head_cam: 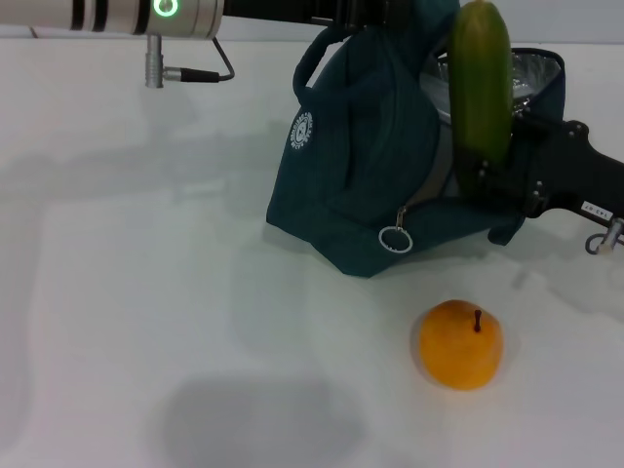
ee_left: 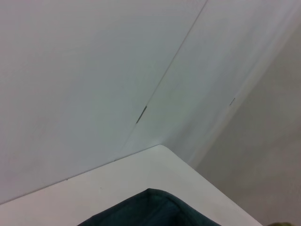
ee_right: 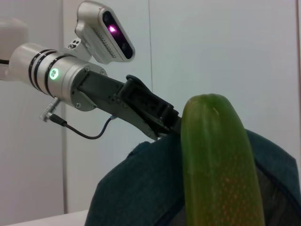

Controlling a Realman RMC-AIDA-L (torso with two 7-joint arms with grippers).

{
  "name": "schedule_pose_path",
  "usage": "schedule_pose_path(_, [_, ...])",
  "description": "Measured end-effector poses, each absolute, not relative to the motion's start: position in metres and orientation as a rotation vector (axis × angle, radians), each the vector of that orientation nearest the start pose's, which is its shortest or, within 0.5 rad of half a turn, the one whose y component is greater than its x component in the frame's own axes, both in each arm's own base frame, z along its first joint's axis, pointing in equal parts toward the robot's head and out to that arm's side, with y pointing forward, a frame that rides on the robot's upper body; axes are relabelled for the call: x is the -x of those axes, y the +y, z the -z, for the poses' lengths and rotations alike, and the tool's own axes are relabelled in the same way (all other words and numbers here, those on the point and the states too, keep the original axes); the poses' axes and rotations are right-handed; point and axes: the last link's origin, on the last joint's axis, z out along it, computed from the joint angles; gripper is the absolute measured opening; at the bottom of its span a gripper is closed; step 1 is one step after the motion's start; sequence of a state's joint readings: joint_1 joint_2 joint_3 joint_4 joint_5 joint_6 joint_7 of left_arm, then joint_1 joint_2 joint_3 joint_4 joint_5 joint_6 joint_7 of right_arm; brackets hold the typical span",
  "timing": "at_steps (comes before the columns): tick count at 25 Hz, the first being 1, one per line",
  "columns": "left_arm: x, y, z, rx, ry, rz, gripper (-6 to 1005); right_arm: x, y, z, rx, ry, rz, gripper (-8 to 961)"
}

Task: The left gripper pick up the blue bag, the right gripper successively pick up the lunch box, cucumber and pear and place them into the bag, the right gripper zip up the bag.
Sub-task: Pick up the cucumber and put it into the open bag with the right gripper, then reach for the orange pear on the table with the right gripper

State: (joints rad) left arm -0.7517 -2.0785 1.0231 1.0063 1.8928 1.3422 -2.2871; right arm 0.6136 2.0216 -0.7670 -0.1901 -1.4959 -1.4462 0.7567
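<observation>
The blue bag stands on the white table, mouth open, its foil lining showing. My left gripper reaches in from the top left and is shut on the bag's top by the handle; the right wrist view shows the left gripper there too. My right gripper is part open around the lower end of the cucumber, holding it upright over the bag's open mouth. The cucumber is in the lower right of the right wrist view. The pear lies on the table in front of the bag. The lunch box is out of view.
The zipper's metal ring pull hangs at the bag's front. A cable loops below my left wrist. The left wrist view shows only the bag's edge, the table corner and the wall.
</observation>
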Motion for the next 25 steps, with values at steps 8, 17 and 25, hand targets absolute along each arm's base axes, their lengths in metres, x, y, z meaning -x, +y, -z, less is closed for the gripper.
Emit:
schedule_pose_path(8, [0.109,0.410,-0.018,2.671,-1.035,0.726,53,-0.240,0.346,0.027,2.551,0.332,-0.970,632])
schedule_pose_path(17, [0.112,0.410,-0.018,2.667,-1.042,0.726,54,-0.240,0.342,0.012,2.519,0.360,-1.044,709])
schedule_pose_path(25, [0.112,0.410,-0.018,2.664,-1.042,0.723,53,-0.247,0.315,-0.029,2.417,0.209,-1.201,701])
